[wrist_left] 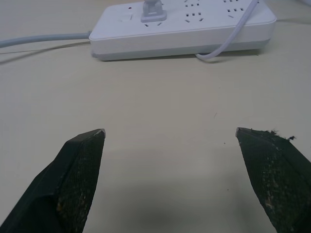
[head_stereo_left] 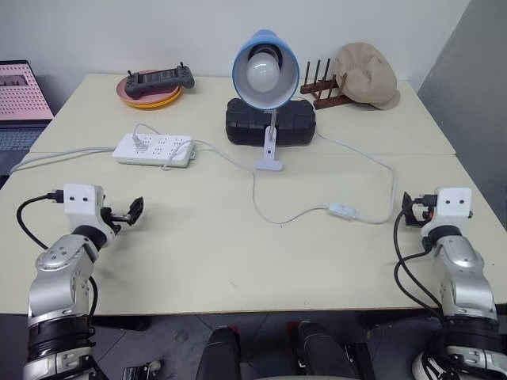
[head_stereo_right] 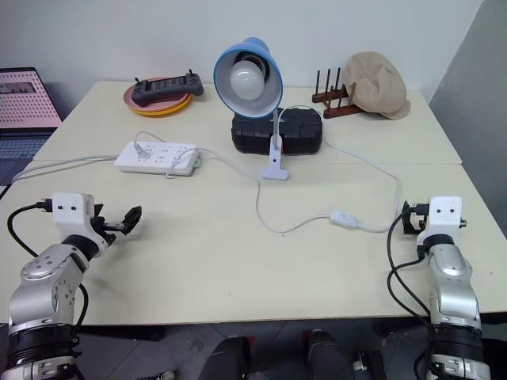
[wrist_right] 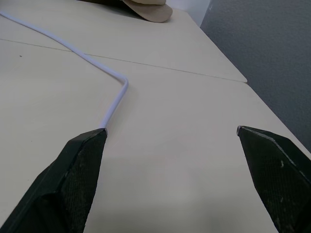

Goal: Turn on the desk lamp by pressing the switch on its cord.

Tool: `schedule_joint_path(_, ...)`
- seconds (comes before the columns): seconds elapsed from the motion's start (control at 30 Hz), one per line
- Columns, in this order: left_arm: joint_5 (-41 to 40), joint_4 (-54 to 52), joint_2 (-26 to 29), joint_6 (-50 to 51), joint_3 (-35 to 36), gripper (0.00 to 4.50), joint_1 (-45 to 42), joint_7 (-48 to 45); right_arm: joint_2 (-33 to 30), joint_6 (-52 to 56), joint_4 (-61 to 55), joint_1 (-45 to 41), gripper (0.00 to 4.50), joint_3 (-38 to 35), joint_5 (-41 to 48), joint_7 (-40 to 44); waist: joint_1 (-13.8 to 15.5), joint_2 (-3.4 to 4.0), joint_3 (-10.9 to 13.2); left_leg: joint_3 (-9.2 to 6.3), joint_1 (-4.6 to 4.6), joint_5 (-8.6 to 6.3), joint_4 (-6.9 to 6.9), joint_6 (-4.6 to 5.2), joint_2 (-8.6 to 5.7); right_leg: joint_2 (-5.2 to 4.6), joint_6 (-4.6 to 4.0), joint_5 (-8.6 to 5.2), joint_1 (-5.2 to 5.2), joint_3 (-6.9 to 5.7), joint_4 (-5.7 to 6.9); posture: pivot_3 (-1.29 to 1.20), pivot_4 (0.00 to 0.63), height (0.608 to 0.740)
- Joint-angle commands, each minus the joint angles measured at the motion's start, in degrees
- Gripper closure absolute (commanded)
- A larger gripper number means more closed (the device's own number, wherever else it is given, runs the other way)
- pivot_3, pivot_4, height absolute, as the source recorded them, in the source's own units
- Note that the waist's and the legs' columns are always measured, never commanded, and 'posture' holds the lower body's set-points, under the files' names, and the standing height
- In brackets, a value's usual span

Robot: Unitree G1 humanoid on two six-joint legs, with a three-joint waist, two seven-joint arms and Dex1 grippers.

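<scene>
Task is at the start; nothing is pressed as far as you can see. The desk lamp (head_stereo_left: 264, 70) stands clipped upright at mid-table, in front of a black case (head_stereo_left: 271, 121), and its bulb looks unlit, though that's hard to call in this room light.

The cord (head_stereo_left: 277, 215) runs from the power strip toward you, loops across the table (head_stereo_left: 198, 253), and carries the switch (head_stereo_left: 342, 210) right of centre. From the switch it curves on, back up toward the rear. The switch lies flat on bare table with nothing on it or against it.

Your left tool (head_stereo_left: 129, 211) hovers near the left edge, fingers spread wide, empty. The left wrist view looks at the power strip (wrist_left: 184, 24) with one plug in it. That is not your target.

Your right tool (head_stereo_left: 412, 209) sits near the right edge, fingers also wide apart, holding nothing. The right wrist view has a bend of the cord just past its left finger (wrist_right: 77, 174); the finger is not touching it as far as I can tell.

Left to do: everything. The right tool is the nearer one to the switch, so you'd likely bring it in leftward, come down over the rocker and press. Watch that the cord doesn't drag the switch away.
</scene>
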Motion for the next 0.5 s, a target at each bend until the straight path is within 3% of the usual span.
schedule_joint_path(0.03, -1.1, -2.0, 0.9, 0.6, 1.0, 0.00, -0.2, -0.5, -0.4, 0.2, -2.7, -0.4, 0.01, -1.5, 0.2, -0.5, 0.0, 0.00, 0.0, 0.00, 0.00, 0.00, 0.00, 0.00, 0.00, 0.00, 0.00, 0.00, 0.00, 0.00, 0.00, 0.00, 0.150, 0.740)
schedule_joint_path(0.37, -1.9, -3.3, 1.6, 1.5, 1.3, 0.00, 0.5, -2.5, -1.9, 1.5, -5.4, 0.9, 0.01, -1.2, 0.8, 2.5, 0.0, 0.00, 0.0, -0.01, 0.00, 0.00, 0.00, 0.00, 0.00, 0.00, 0.00, -0.01, 0.00, -0.01, 0.00, 0.00, 0.150, 0.740)
schedule_joint_path(0.5, -3.9, -5.2, 2.9, 3.6, 0.0, 0.00, 0.7, -7.0, -5.3, 4.1, -10.3, 1.7, 0.01, 1.5, 5.6, 14.0, 0.0, 0.00, 0.0, 0.00, 0.00, 0.00, 0.00, 0.00, 0.00, 0.00, 0.02, -0.01, 0.00, 0.00, 0.00, 0.00, 0.150, 0.740)
